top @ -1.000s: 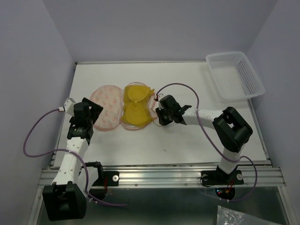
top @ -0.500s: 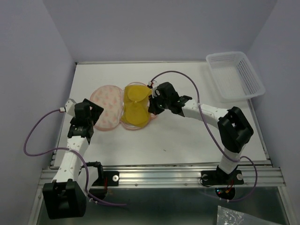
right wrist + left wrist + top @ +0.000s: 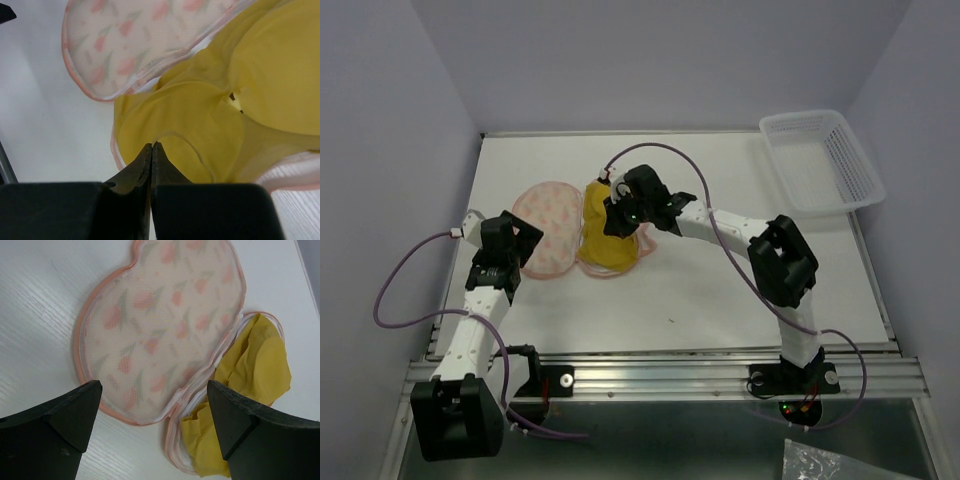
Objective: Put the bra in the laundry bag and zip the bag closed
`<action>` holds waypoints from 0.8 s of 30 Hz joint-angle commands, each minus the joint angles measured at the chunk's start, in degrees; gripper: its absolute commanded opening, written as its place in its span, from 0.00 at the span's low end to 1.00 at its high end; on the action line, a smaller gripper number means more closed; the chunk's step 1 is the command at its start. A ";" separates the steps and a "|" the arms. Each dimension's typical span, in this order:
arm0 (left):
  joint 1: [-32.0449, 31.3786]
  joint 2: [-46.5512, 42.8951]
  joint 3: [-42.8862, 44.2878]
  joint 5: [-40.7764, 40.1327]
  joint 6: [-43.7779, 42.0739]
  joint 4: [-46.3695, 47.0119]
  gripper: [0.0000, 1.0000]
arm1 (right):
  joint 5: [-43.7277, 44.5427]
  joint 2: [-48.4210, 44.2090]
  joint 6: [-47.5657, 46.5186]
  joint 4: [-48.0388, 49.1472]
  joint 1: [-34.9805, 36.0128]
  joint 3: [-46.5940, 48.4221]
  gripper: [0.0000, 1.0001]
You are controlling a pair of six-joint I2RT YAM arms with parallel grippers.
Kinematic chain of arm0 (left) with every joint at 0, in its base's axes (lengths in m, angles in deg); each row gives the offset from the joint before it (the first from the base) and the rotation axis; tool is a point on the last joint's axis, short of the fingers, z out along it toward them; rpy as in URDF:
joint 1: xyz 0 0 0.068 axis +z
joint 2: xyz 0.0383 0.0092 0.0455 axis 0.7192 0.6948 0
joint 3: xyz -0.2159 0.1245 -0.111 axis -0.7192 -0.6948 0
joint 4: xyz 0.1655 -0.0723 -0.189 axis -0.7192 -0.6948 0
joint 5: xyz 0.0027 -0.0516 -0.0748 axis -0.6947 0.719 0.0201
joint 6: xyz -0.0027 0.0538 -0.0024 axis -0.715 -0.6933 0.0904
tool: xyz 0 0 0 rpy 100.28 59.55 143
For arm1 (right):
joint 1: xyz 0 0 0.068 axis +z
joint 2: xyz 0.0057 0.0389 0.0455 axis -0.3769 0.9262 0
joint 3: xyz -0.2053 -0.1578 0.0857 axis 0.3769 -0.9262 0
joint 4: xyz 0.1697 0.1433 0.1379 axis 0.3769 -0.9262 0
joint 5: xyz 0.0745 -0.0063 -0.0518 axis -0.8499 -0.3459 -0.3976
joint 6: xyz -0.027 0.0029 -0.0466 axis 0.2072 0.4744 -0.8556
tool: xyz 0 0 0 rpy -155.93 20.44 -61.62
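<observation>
The laundry bag [image 3: 548,228] lies open on the white table, its peach-print half flat on the left. The yellow bra [image 3: 605,250] fills the bag's right half. My right gripper [image 3: 615,212] hovers over the bra's near cup. In the right wrist view this gripper [image 3: 151,145] is shut, with a thin pale strap of the bra [image 3: 200,115] pinched at its tips. My left gripper [image 3: 520,245] sits at the bag's near left edge. In the left wrist view it [image 3: 155,415] stands wide open above the bag's [image 3: 160,325] left half, holding nothing, with the bra [image 3: 250,370] to its right.
A white plastic lattice basket [image 3: 820,160] stands at the table's back right corner. Purple cables loop from both arms. Lilac walls close in the table on the left, right and back.
My right gripper has closed and swung left from the bag's right edge to above the bra's near cup. The left arm has hardly moved and stays open.
</observation>
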 commanded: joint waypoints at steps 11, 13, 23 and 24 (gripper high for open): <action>0.11 0.76 -0.82 1.59 -1.21 1.81 0.99 | 6.22 11.77 -2.84 -4.98 4.73 16.55 0.30; 0.11 0.49 -0.82 1.76 -1.21 1.89 0.99 | 7.37 10.36 -2.66 -5.25 4.73 15.24 0.34; 0.02 0.67 -0.82 2.20 -1.04 2.42 0.99 | 10.98 3.07 0.32 -15.96 4.73 15.14 0.88; 0.11 0.58 -0.82 1.94 -1.12 2.42 0.99 | 12.11 2.63 0.76 -17.71 4.73 15.23 0.89</action>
